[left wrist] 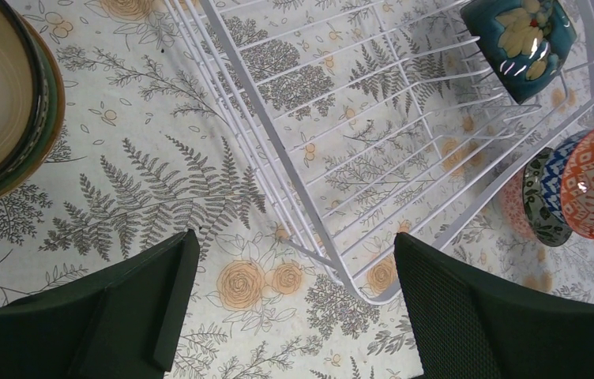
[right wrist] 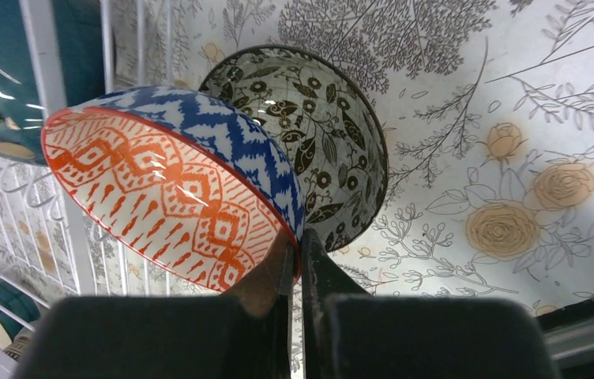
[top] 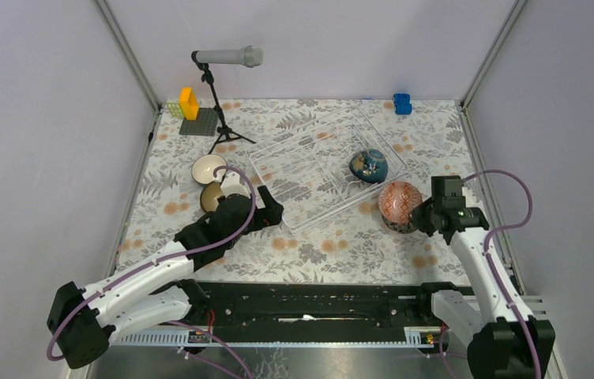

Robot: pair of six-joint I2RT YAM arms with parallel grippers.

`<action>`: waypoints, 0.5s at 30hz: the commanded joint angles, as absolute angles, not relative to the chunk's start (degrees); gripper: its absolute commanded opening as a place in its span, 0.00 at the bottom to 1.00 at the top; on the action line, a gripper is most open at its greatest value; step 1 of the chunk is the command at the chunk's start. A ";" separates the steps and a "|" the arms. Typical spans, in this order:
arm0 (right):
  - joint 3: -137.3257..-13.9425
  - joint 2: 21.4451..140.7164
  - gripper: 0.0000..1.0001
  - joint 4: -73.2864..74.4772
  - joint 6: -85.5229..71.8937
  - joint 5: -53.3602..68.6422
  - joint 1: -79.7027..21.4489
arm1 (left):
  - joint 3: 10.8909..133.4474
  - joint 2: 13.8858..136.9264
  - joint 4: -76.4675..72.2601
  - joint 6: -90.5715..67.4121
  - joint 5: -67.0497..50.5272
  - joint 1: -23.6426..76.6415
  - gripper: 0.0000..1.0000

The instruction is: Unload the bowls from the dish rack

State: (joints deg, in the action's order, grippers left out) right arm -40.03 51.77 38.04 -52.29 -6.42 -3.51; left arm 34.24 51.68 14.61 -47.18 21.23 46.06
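The white wire dish rack lies mid-table with one dark teal and gold bowl in it. My right gripper is shut on the rim of the blue-white zigzag bowl, which is orange-patterned inside and held tilted just above a leaf-patterned bowl on the table, right of the rack. In the left wrist view a pink bowl shows under that one. My left gripper hangs open and holds nothing, over the rack's near corner. A white-inside bowl and a dark brown bowl sit left of the rack.
A microphone on a black tripod stands at the back left. Beside it is a grey baseplate with a yellow brick. A blue brick lies at the back right. Frame posts and walls border the table.
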 commanded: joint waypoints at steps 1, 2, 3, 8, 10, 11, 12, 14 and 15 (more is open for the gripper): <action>-40.23 56.06 0.00 33.32 -51.39 3.40 -0.57 | 34.76 50.50 14.78 -46.10 22.67 45.79 0.99; -40.11 56.75 0.00 33.31 -51.47 4.45 -0.38 | 34.61 50.41 14.77 -46.14 22.75 45.77 0.99; -39.86 57.24 0.00 33.31 -51.62 4.81 0.48 | 34.56 50.28 14.79 -46.14 22.84 45.79 0.99; -37.67 56.60 0.00 33.67 -53.81 3.48 2.49 | 34.27 50.00 14.72 -46.23 23.20 45.74 0.99; -36.74 55.90 0.00 33.80 -54.29 3.07 2.84 | 34.27 50.16 14.66 -46.23 23.10 45.70 0.99; -36.30 55.52 0.00 33.88 -54.72 2.82 2.96 | 34.35 50.25 14.58 -46.23 23.03 45.70 0.99; -35.90 55.09 0.01 33.96 -55.14 2.55 3.11 | 34.34 50.28 14.59 -46.23 23.03 45.73 0.99; -35.56 54.49 0.02 34.63 -55.56 1.79 3.44 | 34.43 50.51 14.60 -46.15 22.94 45.70 0.99; -35.37 54.11 0.04 34.68 -55.38 1.77 3.55 | 34.45 50.65 14.61 -46.14 22.94 45.70 0.99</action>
State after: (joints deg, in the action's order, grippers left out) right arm -35.64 56.36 35.38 -53.74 1.63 2.83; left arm 34.24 50.96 16.08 -46.78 21.89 46.02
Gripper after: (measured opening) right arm 0.030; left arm 0.987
